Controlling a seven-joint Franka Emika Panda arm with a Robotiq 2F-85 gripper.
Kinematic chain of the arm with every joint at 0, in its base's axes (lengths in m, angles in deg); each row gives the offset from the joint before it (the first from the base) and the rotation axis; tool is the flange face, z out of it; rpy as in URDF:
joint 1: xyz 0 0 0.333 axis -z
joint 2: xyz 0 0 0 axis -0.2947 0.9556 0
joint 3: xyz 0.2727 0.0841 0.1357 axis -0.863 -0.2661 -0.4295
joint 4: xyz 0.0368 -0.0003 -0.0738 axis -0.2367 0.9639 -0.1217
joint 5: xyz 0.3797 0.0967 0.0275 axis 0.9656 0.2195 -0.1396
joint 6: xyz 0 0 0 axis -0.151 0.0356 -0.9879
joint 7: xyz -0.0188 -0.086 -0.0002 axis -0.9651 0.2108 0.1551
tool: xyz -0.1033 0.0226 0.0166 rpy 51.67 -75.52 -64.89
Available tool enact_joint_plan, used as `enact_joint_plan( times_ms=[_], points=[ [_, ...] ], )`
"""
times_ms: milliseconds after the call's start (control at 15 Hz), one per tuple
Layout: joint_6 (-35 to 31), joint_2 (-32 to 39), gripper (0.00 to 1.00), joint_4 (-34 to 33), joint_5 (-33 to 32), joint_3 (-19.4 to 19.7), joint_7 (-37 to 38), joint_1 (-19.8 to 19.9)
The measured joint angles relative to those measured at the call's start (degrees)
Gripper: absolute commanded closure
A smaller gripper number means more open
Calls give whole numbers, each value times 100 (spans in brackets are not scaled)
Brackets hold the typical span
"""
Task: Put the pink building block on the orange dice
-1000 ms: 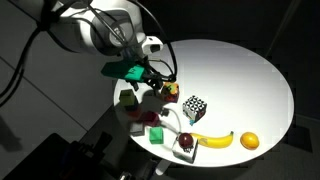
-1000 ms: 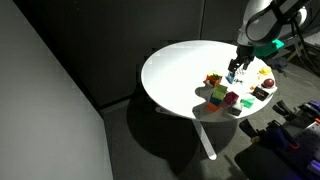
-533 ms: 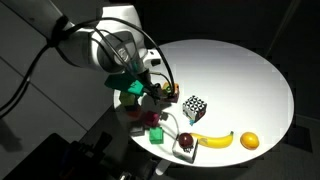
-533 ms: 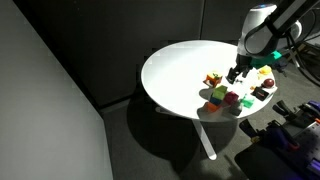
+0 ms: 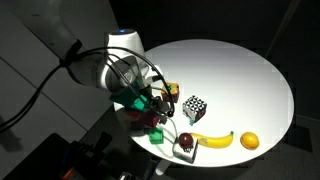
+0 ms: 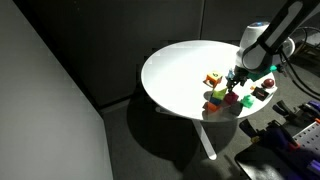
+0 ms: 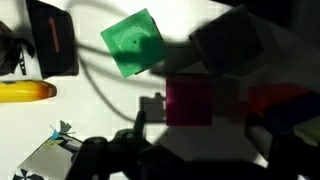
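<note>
In the wrist view the pink building block [image 7: 190, 100] lies on the white table, just ahead of my gripper [image 7: 200, 137]. The jaws stand apart with nothing between them, one dark finger [image 7: 146, 112] to the block's left. A dark orange-red piece, an orange building block, sits in shadow right of the pink block. A bright green block [image 7: 132, 42] and a dark grey cube [image 7: 228, 45] lie beyond. In both exterior views the gripper [image 5: 148, 100] [image 6: 237, 80] hangs low over the block cluster, hiding part of it. The pink block [image 6: 232, 98] shows below it.
A black-and-white patterned cube [image 5: 194, 108], a banana [image 5: 212, 141], a round yellow-orange fruit [image 5: 249, 141] and a dark red fruit [image 5: 186, 141] lie near the table's edge [image 5: 285, 110]. A green block [image 5: 157, 134] sits by the rim. A yellow-orange piece [image 6: 212, 80] lies beside the cluster.
The arm has come down and moved over the block cluster. The gripper is now much closer to the table.
</note>
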Motion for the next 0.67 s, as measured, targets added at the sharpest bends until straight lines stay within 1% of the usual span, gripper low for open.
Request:
enact_joint_plan(
  times_ms=[400, 667],
  points=[
    [-373, 591, 0, -305, 0, 0, -12, 0],
    [-443, 847, 0, -509, 0, 0, -14, 1]
  ],
)
